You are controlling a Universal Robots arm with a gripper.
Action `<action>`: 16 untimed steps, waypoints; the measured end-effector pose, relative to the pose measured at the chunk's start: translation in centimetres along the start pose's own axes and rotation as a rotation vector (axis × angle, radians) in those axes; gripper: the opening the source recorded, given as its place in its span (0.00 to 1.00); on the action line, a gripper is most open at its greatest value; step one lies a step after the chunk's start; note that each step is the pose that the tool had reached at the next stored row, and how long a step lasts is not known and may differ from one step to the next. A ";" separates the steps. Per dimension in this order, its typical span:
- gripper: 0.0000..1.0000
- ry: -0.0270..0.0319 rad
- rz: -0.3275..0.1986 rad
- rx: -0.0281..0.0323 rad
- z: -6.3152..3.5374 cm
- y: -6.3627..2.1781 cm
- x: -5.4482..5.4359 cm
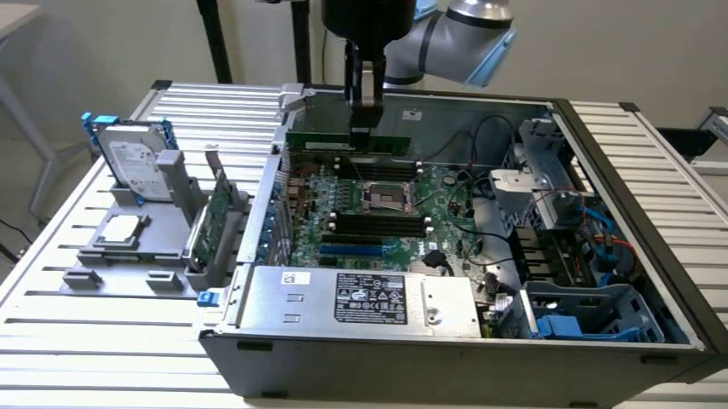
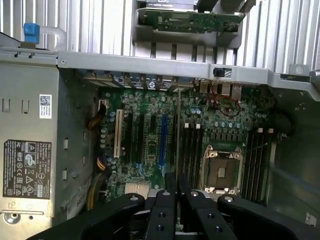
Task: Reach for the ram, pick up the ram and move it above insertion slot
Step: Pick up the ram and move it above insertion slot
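- In the exterior view, we see the grey and silver robot arm (image 1: 461, 38) entering from twelve o'clock, its light blue-capped joint bent so that the black wrist hangs straight down over the far edge of the open grey metal computer case (image 1: 637, 256).
- The black gripper (image 1: 361, 128) points vertically downward, and its fingers are clenched on the top edge of the long, thin green ram stick (image 1: 347, 141), which it holds level and edge-on.
- We find the ram suspended above the green motherboard (image 1: 376, 213), toward the case's twelve o'clock side, apart from the black slots (image 1: 370, 223) below it.
- At nine o'clock of the case, a grey holder rack (image 1: 136, 247) carries an upright silver hard drive in a blue frame (image 1: 128, 158) and a green expansion card with a metal bracket (image 1: 210, 226).
- At six o'clock inside the case lies the silver power supply box with its black label (image 1: 364, 302).
- In the wrist view, we look down between the black fingers (image 2: 165, 215), drawn close together on the ram (image 2: 178, 150), seen here as a thin edge running away from the gripper (image 2: 177, 210).
- Under that edge we see the motherboard (image 2: 150, 145), with the ram lined up beside the blue slot (image 2: 163, 145) and the black slots near the square silver processor socket (image 2: 220, 170).
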State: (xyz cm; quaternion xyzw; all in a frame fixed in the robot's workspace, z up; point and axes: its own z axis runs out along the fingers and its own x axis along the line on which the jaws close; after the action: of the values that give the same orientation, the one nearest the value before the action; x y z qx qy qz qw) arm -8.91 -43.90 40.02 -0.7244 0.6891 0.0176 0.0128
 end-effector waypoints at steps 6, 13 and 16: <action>0.13 0.0000 0.000 0.0001 0.10 -1.23 -1.6; 0.13 0.0000 0.000 0.0000 0.21 -2.58 -3.6; 0.13 0.0001 0.000 0.0000 0.27 -3.22 -4.1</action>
State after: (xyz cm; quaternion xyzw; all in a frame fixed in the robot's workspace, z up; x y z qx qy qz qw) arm -5.90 -39.64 39.90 -0.7244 0.6891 0.0176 0.0128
